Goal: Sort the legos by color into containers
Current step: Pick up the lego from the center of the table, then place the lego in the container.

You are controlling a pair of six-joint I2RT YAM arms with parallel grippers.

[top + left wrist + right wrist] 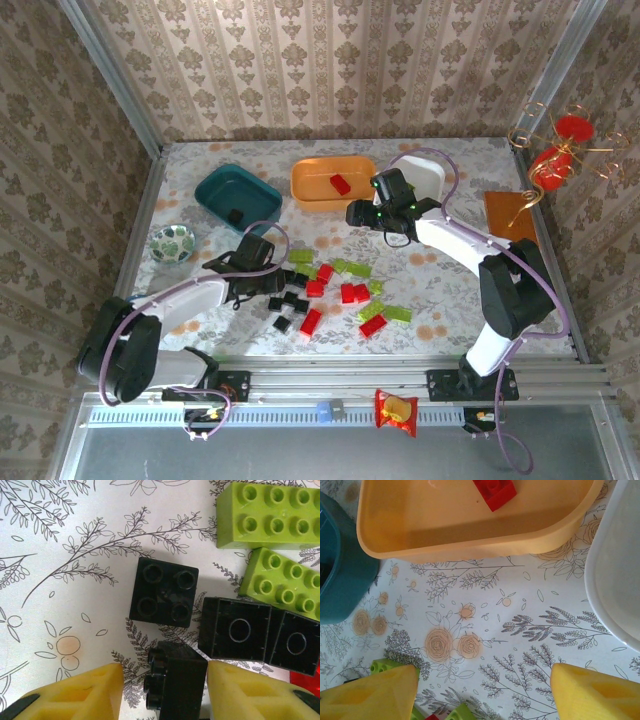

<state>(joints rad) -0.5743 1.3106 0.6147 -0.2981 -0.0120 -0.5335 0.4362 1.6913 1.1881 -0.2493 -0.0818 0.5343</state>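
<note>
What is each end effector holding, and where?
Right end effector: nothing. Left end effector: black lego between its fingers; not yet clamped.

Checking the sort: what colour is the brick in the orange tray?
The brick is red, clearest in the right wrist view.

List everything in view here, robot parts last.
Dark teal plastic tray: one, far left; one black brick inside.
Orange plastic tray: one, far centre; one red brick inside.
White plastic tray: one, far right.
Loose plastic bricks: roughly twenty, black, red, lime green, mid-table.
Patterned round bowl: one, green-white, left edge.
Red-and-yellow snack packet: one, near edge.
Red-and-gold ornament: one, right side.
Brown flat board: one, right edge.
Left gripper: one, yellow, open astride a side-lying black brick.
Right gripper: one, yellow, open, empty, near the orange tray.
</note>
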